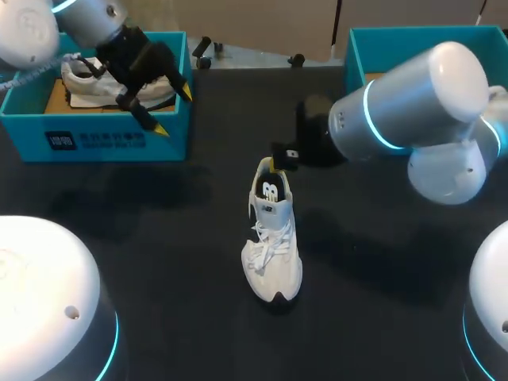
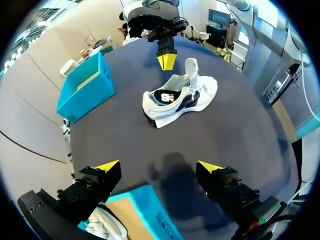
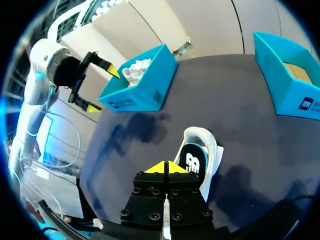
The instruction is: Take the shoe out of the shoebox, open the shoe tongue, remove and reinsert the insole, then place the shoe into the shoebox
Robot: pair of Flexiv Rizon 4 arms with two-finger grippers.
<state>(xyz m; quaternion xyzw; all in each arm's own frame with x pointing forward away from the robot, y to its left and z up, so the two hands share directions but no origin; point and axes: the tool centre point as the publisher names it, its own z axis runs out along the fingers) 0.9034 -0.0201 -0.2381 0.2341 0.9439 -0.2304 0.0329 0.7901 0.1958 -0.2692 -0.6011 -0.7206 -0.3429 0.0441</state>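
Shows right claw (image 3: pixel 165 167) pinched shut, empty, just behind the heel of the shoe (image 1: pixel 274 254), likely poised to work the collar. Shows shoe upright on the bench (image 1: pixel 159 262), out of the shoebox (image 1: pixel 119 139), insole (image 1: pixel 270 193) seated. Shows left claw (image 1: pixel 171 109) spread wide, well away from the shoe, probably parked clear.

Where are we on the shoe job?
Done: one shoe is out on the table. In hand: nothing is gripped. The right gripper is shut by its heel, and the left gripper is open over the left shoebox, which holds another shoe. The insole is inside. Left: probably tongue, insole, reboxing.
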